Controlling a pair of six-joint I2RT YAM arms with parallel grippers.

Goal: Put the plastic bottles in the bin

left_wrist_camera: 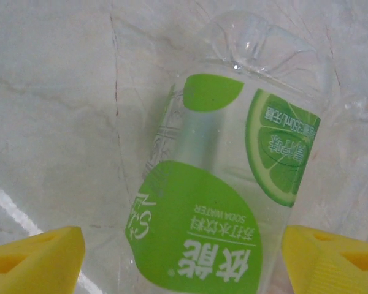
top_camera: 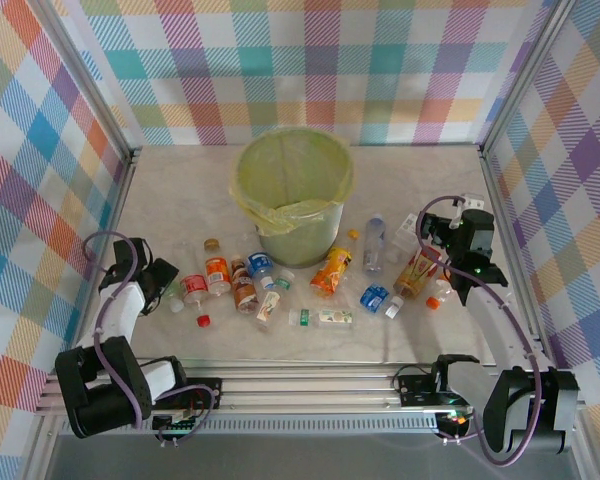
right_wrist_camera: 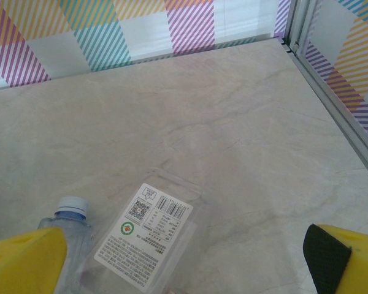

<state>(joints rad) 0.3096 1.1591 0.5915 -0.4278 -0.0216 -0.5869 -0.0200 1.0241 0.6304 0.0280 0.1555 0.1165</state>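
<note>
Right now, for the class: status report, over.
Left gripper open, straddling lime-label bottle. Right gripper open over clear blue-capped bottle. Other bottles scattered on table before bin. Bin mouth unobstructed.

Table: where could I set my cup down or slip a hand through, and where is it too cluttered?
Bare: both far corners of the table, left and right of the bin, and the near strip between the bottles and the rail. Crowded: the band in front of the bin, where bottles lie close together.
</note>
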